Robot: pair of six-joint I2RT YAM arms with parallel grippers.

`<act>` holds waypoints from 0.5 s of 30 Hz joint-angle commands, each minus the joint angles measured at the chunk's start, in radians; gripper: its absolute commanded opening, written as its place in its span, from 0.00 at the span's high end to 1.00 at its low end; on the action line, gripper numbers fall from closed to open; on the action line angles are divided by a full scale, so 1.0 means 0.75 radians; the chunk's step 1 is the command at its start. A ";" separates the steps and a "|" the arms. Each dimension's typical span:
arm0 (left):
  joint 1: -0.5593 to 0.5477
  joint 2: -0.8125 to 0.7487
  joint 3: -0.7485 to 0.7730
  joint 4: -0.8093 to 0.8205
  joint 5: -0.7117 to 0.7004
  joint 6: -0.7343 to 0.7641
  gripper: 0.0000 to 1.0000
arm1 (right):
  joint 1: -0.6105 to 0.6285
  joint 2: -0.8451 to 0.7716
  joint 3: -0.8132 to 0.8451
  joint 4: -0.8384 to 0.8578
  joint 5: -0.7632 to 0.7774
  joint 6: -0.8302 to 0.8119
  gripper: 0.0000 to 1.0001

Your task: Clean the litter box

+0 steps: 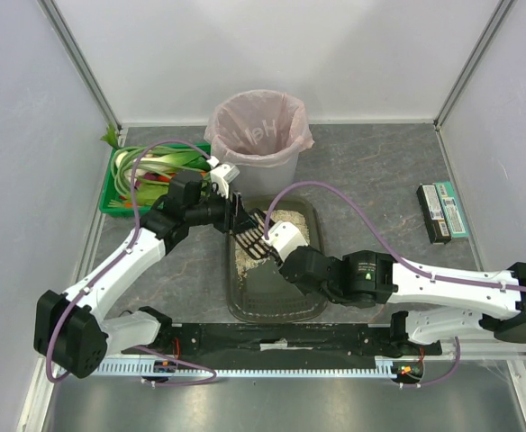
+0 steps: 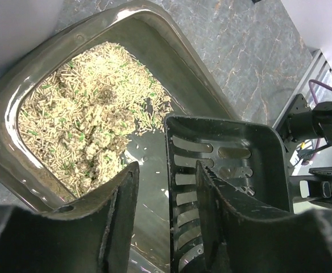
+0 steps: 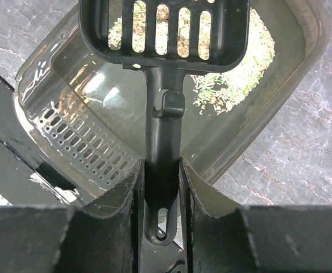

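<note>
The litter box [image 1: 272, 292] is a dark olive-grey tray in the middle of the table, with beige litter [image 1: 287, 219] heaped at its far end. My right gripper [image 1: 275, 241] is shut on the handle of a black slotted scoop [image 1: 252, 232], held over the litter. In the right wrist view the handle sits between my right gripper [image 3: 160, 165], the empty scoop [image 3: 160, 28] above the box [image 3: 69, 74]. My left gripper [image 2: 167, 170] is open and straddles the scoop's side wall [image 2: 234, 159], one finger inside it, over the litter [image 2: 86, 119] and box [image 2: 18, 85].
A grey bin with a pink bag [image 1: 258, 135] stands just behind the box. A green crate of vegetables [image 1: 150, 175] is at the back left. A flat box [image 1: 443, 211] lies at the right. A black strip [image 1: 281, 337] runs along the near edge.
</note>
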 commanded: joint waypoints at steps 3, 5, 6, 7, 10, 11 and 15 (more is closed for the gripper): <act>-0.008 0.009 0.067 -0.006 0.063 -0.025 0.56 | 0.011 0.007 0.062 0.054 0.096 -0.017 1.00; -0.008 0.009 0.069 -0.008 0.063 -0.025 0.67 | 0.013 0.015 0.069 0.054 0.096 -0.023 1.00; -0.008 0.009 0.069 -0.008 0.063 -0.023 0.77 | 0.013 0.017 0.067 0.056 0.092 -0.023 1.00; -0.008 0.007 0.071 -0.008 0.065 -0.027 0.82 | 0.011 0.023 0.069 0.056 0.090 -0.023 1.00; -0.008 0.013 0.073 -0.004 0.090 -0.036 0.95 | 0.017 0.032 0.067 0.054 0.092 -0.021 0.96; -0.008 0.013 0.073 -0.004 0.096 -0.044 0.98 | 0.017 0.032 0.058 0.056 0.098 -0.006 0.91; -0.008 0.021 0.067 0.003 0.106 -0.078 0.98 | 0.021 0.005 0.030 0.099 0.149 0.004 0.63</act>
